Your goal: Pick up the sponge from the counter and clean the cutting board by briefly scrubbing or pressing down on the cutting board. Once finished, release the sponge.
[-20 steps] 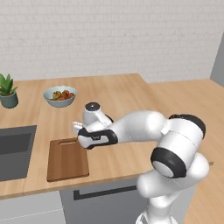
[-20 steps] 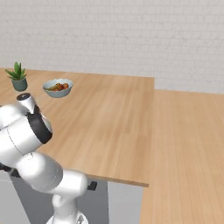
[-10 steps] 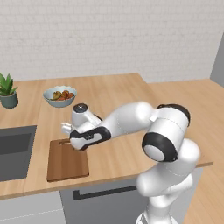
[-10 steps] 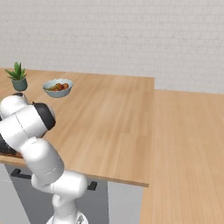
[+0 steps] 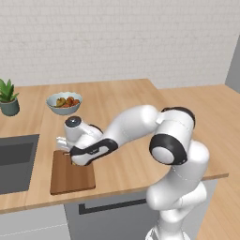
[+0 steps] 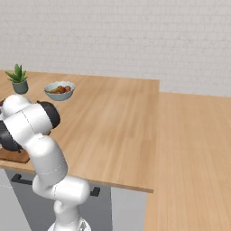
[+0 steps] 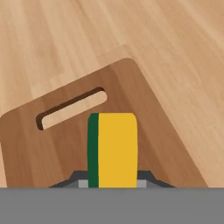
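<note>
The pincer [image 7: 112, 183] is clamped on the sponge [image 7: 112, 148], green scouring face on one side and yellow foam on the other, and holds it over the cutting board [image 7: 65, 144], near the slot handle. From the left base view the hand hangs low over the far end of the board [image 5: 72, 178], which lies on the tabletop [image 5: 126, 101] beside the sink [image 5: 16, 161]. I cannot tell if the sponge touches the wood yet. To do this step well, I think the arm should go straight down and press lightly (not slide off the edge), keeping the grip firm until the scrubbing is done.
</note>
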